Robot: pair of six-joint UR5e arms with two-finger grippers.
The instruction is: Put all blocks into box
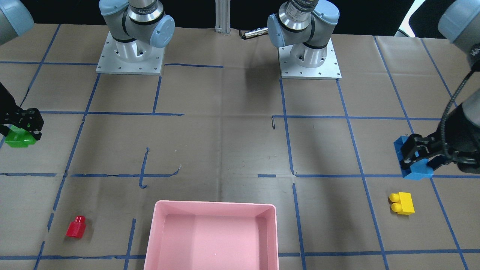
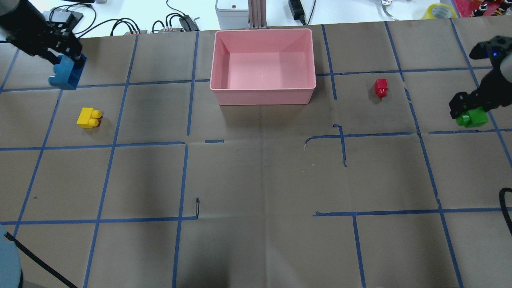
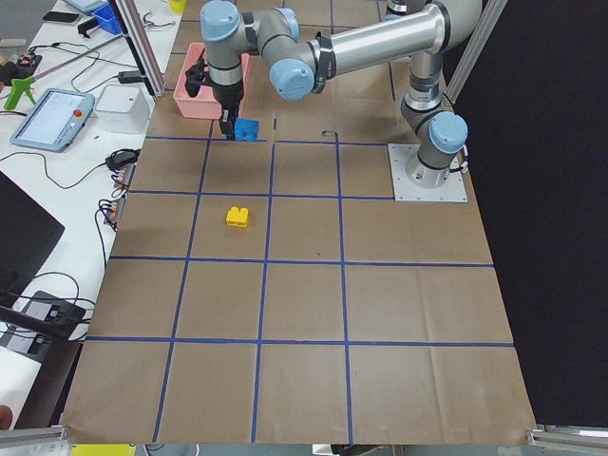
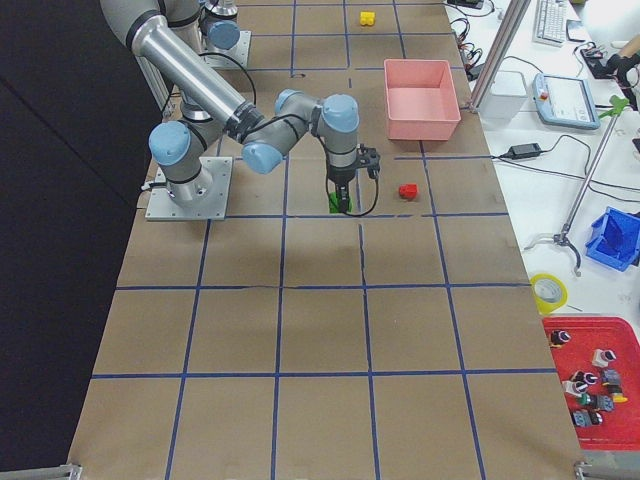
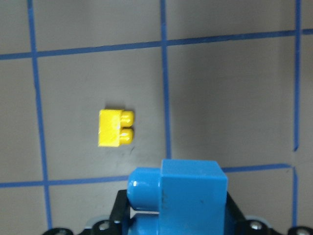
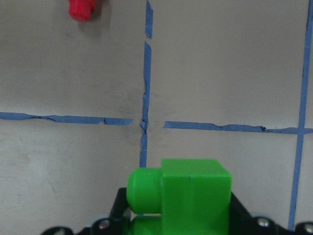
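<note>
Front view: left hand [image 1: 418, 162] clamped on blue block [image 1: 416, 174], right hand [image 1: 23, 126] clamped on green block [image 1: 17, 140], both well apart from the empty box [image 1: 215, 204]. Overhead: yellow block [image 2: 89, 118] and red block [image 2: 381, 87] lie loose on tabletop [image 2: 260, 180]. Wrist views: grips look firm, so grasp step seems done; next probably carry to box

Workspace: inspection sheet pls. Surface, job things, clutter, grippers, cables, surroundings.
Surface: brown paper, blue tape grid, some strips torn.
Job's things: box empty; yellow block and red block loose on the paper; blue block and green block in grippers.
Clutter: nothing seen.
Grippers: left gripper jaws shut on blue block; right gripper jaws shut on green block.
Cables: bundle past the far edge.
Surroundings: tape roll, tablet on side benches.
</note>
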